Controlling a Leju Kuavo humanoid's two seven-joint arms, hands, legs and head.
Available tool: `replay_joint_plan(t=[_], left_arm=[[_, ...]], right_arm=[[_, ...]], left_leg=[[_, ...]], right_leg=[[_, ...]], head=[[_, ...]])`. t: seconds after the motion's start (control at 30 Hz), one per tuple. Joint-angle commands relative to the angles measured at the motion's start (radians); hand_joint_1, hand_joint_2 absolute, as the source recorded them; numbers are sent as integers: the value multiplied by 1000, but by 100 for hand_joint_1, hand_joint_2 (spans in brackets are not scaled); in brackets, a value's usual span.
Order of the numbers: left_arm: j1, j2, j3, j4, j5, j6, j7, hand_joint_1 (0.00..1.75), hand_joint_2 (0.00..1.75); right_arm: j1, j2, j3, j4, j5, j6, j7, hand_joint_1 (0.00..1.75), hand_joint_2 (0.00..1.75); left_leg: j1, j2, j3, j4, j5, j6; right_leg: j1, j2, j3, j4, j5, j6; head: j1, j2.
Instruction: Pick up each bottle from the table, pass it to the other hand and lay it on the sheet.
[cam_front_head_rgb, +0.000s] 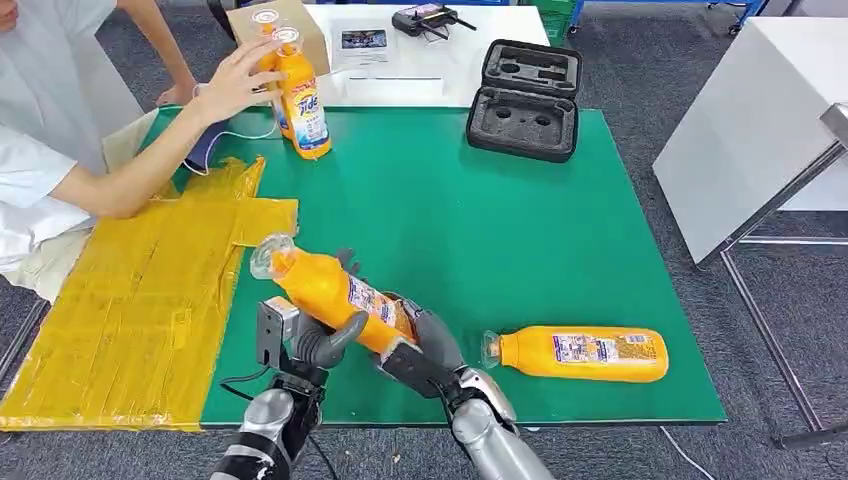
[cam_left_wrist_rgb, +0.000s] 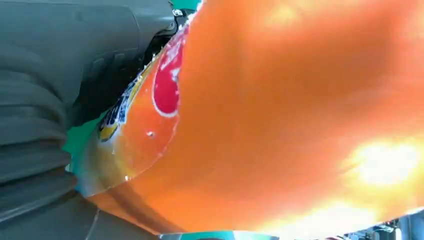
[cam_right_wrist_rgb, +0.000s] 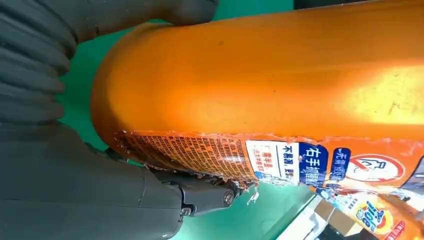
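An orange detergent bottle (cam_front_head_rgb: 325, 290) hangs tilted above the green mat (cam_front_head_rgb: 470, 230), its clear cap pointing up and left toward the yellow sheet (cam_front_head_rgb: 120, 300). My left hand (cam_front_head_rgb: 318, 347) grips its middle from below, thumb across the body. The bottle's base end lies in my right hand (cam_front_head_rgb: 420, 350). Close up, the bottle (cam_left_wrist_rgb: 300, 125) presses against my left hand (cam_left_wrist_rgb: 40, 125), and the labelled bottle (cam_right_wrist_rgb: 275, 85) sits between the thumb and fingers of my right hand (cam_right_wrist_rgb: 55, 180). A second orange bottle (cam_front_head_rgb: 582, 353) lies on its side on the mat at the front right.
Two more orange bottles (cam_front_head_rgb: 303, 95) stand upright at the mat's back left, with a person's hand (cam_front_head_rgb: 232, 82) on them. An open black foam case (cam_front_head_rgb: 525, 100) sits at the back. A white table (cam_front_head_rgb: 750, 120) stands to the right of the mat.
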Motion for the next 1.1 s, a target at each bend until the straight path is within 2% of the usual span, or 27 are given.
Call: replay_joint_plan(t=[0.03, 0.1, 0.17, 0.2, 0.23, 0.43, 0.47, 0.53, 0.57, 0.63, 0.77, 0.8, 0.83, 1.1], left_arm=[[-9, 10, -7, -72, -55, 137, -3, 0, 175], [-8, 9, 6, -84, -64, 170, -8, 0, 175], [-11, 11, 11, -81, -63, 170, -8, 10, 175], [-12, 11, 12, -78, -63, 170, -8, 89, 175], [-13, 11, 13, -74, -63, 169, -9, 175, 175], [-15, 1, -1, -43, -67, 161, -9, 175, 175], [-16, 1, -4, -39, -67, 160, -9, 175, 175], [-17, 3, -8, -32, -69, 159, -9, 175, 175], [-17, 3, -9, -31, -69, 159, -9, 175, 175], [-17, 3, -10, -29, -70, 159, -8, 175, 175], [-22, 3, -11, -11, -74, 158, -7, 175, 175], [-22, 3, -11, -11, -74, 158, -7, 175, 175], [-22, 4, -10, -14, -77, 159, -7, 175, 175], [-22, 4, -10, -14, -77, 159, -7, 175, 175]], right_arm=[[-25, -15, 25, 89, 29, -19, 15, 175, 175], [-24, -16, 24, 90, 31, -21, 16, 175, 175], [-23, -19, 21, 91, 31, -23, 18, 175, 175], [-23, -20, 21, 91, 31, -22, 18, 175, 175], [-22, -20, 21, 91, 31, -22, 18, 175, 175], [-21, -20, 15, 89, 28, -20, 17, 175, 175], [-19, -20, 13, 86, 27, -20, 16, 175, 175], [-14, -22, 8, 75, 24, -20, 14, 175, 175], [-13, -22, 7, 72, 24, -19, 13, 175, 175], [-12, -23, 6, 69, 23, -19, 13, 175, 175], [-6, -21, -4, 48, 16, -21, 9, 175, 175], [-6, -21, -4, 48, 16, -21, 9, 175, 175], [-1, -19, -12, 34, 8, -25, 5, 134, 175], [-1, -19, -12, 34, 8, -25, 5, 134, 175]], left_leg=[[2, 1, 8, 0, -4, -3], [2, 2, 10, 0, -5, -3], [1, 1, 7, 0, -3, -2], [1, 1, 4, 0, -2, -1], [1, 1, 4, -1, -2, -1], [2, 1, 8, 0, -4, -2], [1, 0, 4, -1, -2, -1], [2, 0, 8, -1, -3, -2], [1, 0, 3, -1, -1, -1], [1, 0, 7, -1, -3, -2], [0, 0, 2, -1, -1, -1], [1, -1, 6, -1, -2, -2], [1, -1, 4, -1, -2, -1], [1, 0, 4, 0, -2, -2]], right_leg=[[2, 2, 9, -2, -3, -2], [2, 2, 11, -2, -4, -3], [1, 2, 7, -2, -2, -2], [1, 2, 4, -1, -1, -1], [1, 1, 4, -1, -1, -1], [1, 2, 9, -2, -3, -2], [1, 1, 5, -1, -1, -1], [1, 0, 9, -2, -3, -2], [0, 0, 4, -1, -1, -1], [1, 1, 7, -2, -3, -2], [0, 0, 3, -1, -1, -1], [1, 0, 7, -2, -2, -2], [1, 0, 5, -1, -2, -1], [1, 0, 5, -1, -2, -1]], head=[[0, 0], [0, 0], [0, 0], [0, 0], [-1, 0], [-1, 0], [0, 0], [-1, 0], [0, 0], [-1, 0], [-1, 0], [0, 0], [0, 0], [0, 0]])
